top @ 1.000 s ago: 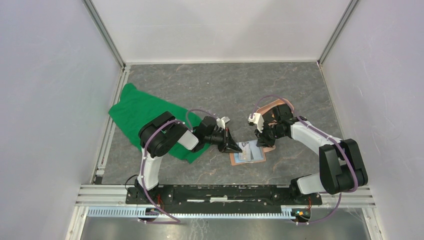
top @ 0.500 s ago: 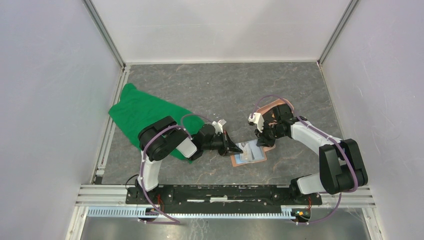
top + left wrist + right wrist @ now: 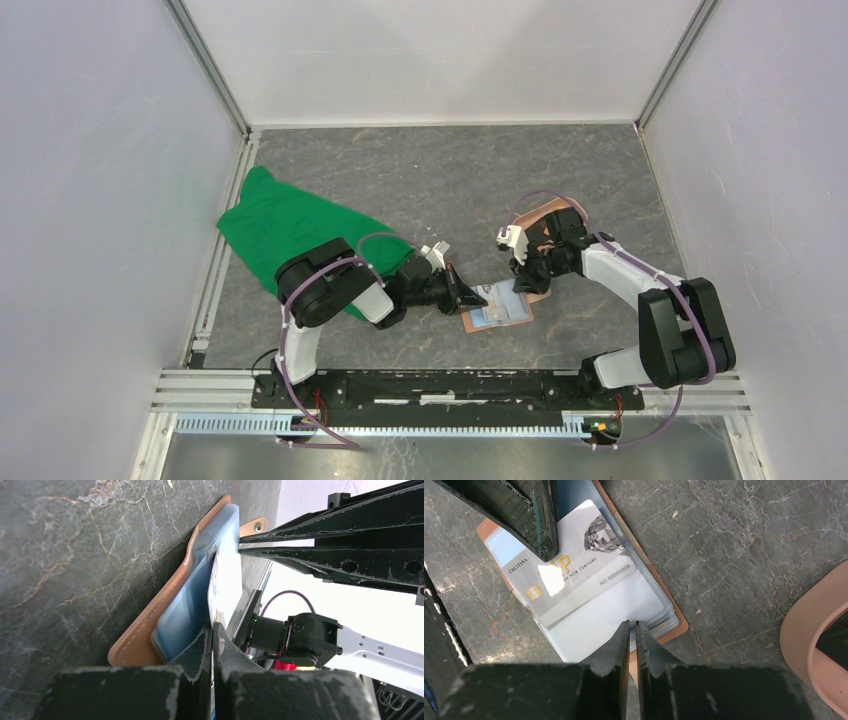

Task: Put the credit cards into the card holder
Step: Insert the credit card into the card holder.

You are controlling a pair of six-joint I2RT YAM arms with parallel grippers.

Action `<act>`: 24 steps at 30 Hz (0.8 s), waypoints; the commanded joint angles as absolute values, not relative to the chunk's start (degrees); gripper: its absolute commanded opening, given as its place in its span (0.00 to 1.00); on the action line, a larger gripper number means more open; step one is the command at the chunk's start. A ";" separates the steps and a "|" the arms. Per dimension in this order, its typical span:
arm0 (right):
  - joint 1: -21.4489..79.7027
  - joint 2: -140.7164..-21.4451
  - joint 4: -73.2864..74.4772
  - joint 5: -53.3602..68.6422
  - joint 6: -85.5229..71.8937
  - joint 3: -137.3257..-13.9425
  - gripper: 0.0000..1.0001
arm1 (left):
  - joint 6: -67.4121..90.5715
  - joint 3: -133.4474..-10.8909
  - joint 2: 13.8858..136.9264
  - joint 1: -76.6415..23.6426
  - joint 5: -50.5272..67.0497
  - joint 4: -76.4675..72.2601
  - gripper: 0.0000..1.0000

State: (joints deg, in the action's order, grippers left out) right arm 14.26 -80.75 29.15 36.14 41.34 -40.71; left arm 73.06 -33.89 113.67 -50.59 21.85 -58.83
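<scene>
Since a second ago the left arm's elbow has dropped toward the near edge and the left gripper (image 3: 476,296) has eased closer to the card holder (image 3: 497,316); the right arm has hardly shifted.

Dark grey, marble-veined table (image 3: 420,170), boxed in by plain white walls (image 3: 440,60) and aluminium rails. A crumpled green cloth (image 3: 285,225) lies at the left, partly under the left arm.

A salmon-pink tray (image 3: 809,630) sits just beyond the holder, under the right wrist, with a dark flat item (image 3: 835,645) in it, cut off by the frame edge. The tan card holder lies open on the table between the two grippers, blue-grey clear pockets facing up. A silver VIP card (image 3: 584,565) lies partly slid into the top pocket, its top long side sticking out.

The left gripper is clamped thin on that protruding side. The right gripper (image 3: 633,626) is almost closed, pinching the holder's opposite edge, tan leather showing between its jaws.
</scene>
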 commanded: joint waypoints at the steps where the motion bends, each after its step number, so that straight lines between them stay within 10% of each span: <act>1: 14.55 -80.51 28.34 36.27 41.22 -41.66 0.15 | 75.82 -33.59 114.47 -51.76 15.62 -61.51 0.02; 12: 13.16 -75.73 28.88 41.36 42.48 -42.11 0.47 | 76.37 -33.66 114.94 -53.99 12.26 -62.07 0.05; 24: 13.70 -75.43 34.13 53.78 50.08 -42.23 0.24 | 67.62 -35.28 107.28 -53.96 11.68 -45.75 0.49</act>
